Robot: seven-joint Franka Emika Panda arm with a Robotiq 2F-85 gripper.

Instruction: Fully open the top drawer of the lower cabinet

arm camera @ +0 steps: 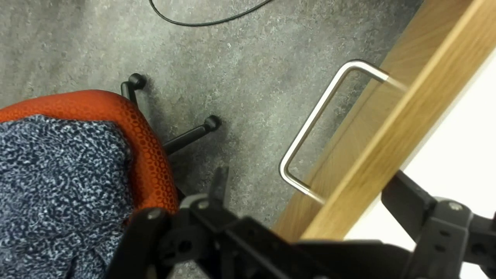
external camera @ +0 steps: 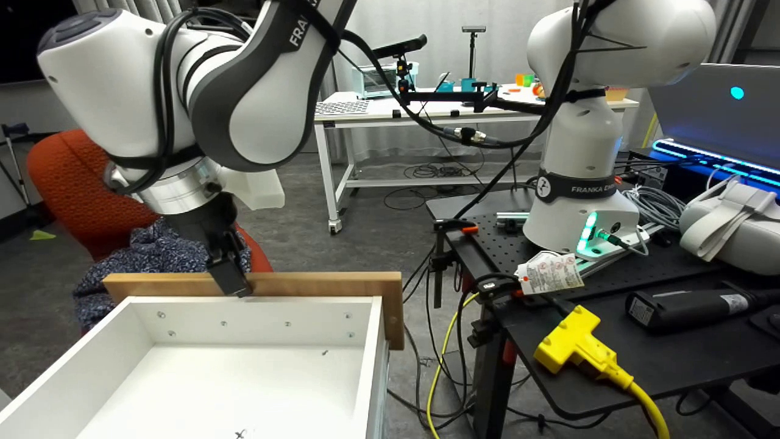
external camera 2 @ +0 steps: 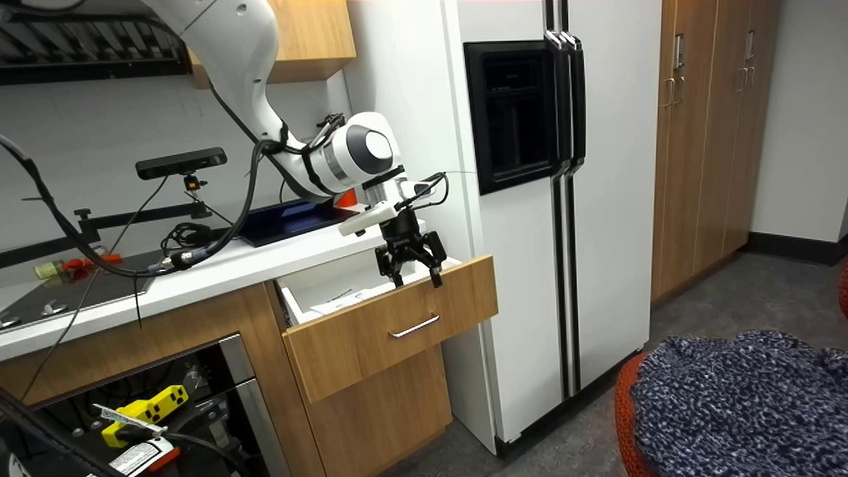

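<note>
The top drawer (external camera: 256,320) is pulled out, with white inner walls and a light-brown wooden front. It shows from outside in an exterior view (external camera 2: 351,351), sticking out below the counter. In the wrist view its front edge (arm camera: 381,155) runs diagonally. The metal bar handle (arm camera: 316,120) is on the outer face, and it also shows in an exterior view (external camera 2: 415,326). My gripper (external camera 2: 418,283) is open over the drawer front in both exterior views (external camera: 234,286). In the wrist view its fingers (arm camera: 310,174) straddle the front edge, one inside the drawer, one outside. Neither finger holds the handle.
A red chair (external camera: 79,183) with a dark speckled cloth (external camera 2: 748,397) stands in front of the drawer. A white fridge (external camera 2: 517,278) stands beside the cabinet. A white counter (external camera 2: 218,271) is above the drawer. A black table (external camera: 609,341) carries the robot base and a yellow power block (external camera: 573,341).
</note>
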